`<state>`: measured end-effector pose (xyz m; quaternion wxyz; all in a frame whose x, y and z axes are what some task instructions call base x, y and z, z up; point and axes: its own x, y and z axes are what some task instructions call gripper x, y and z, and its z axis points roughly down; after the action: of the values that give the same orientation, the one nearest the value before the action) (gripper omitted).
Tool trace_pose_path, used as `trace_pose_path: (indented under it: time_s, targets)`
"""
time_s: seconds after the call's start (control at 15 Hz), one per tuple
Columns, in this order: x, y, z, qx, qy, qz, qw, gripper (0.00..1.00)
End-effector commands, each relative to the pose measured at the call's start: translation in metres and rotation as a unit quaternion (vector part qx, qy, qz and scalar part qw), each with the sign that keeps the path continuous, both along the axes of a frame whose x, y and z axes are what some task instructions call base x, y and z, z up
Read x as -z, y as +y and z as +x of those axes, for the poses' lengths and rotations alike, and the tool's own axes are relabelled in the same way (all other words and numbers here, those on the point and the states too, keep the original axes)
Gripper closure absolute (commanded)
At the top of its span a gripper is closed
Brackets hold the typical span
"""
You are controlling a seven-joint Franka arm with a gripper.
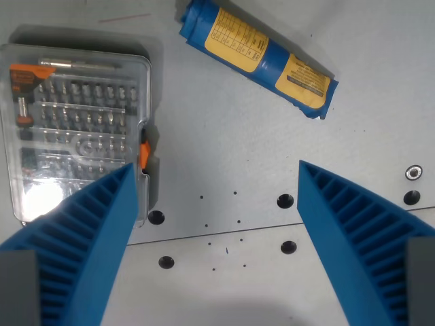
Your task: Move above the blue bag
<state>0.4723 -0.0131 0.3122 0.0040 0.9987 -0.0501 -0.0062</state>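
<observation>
You see the tool (216,204) open and empty over the bench (224,146), the rolled blue bag (257,57) lying ahead at top, the bit case (76,129) at the wrist view's left.

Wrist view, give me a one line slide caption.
Open end effector over a grey table, empty; rolled blue bag lies ahead at upper right, clear bit case at left.

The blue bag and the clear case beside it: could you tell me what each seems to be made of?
Blue bag: probably thin plastic film, slightly glossy, rolled and crinkled at the ends, with yellow printed labels. Clear case: likely rigid transparent plastic; glare shows and the bits inside are visible, with an orange latch.
</observation>
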Motion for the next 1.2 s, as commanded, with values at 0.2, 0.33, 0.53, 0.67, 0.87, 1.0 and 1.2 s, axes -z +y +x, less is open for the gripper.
trace_pose_path:
  time_s: [0.2, 0.33, 0.53, 0.67, 0.87, 1.0, 1.2]
  targets:
    - [-0.002, 0.000, 0.000, 0.000, -0.002, 0.000, 1.0000, 0.00]
    - [-0.002, 0.000, 0.000, -0.004, -0.002, 0.000, 1.0000, 0.00]
    - [0.000, 0.000, 0.000, -0.018, -0.001, 0.000, 0.9998, 0.00]
    - [0.001, -0.001, 0.001, -0.034, -0.002, -0.001, 0.9994, 0.00]
    - [0.005, -0.002, 0.002, -0.062, -0.005, -0.003, 0.9980, 0.00]
    - [0.009, -0.003, 0.003, -0.087, -0.007, -0.005, 0.9962, 0.00]
    - [0.017, -0.005, 0.005, -0.128, -0.010, -0.008, 0.9917, 0.00]
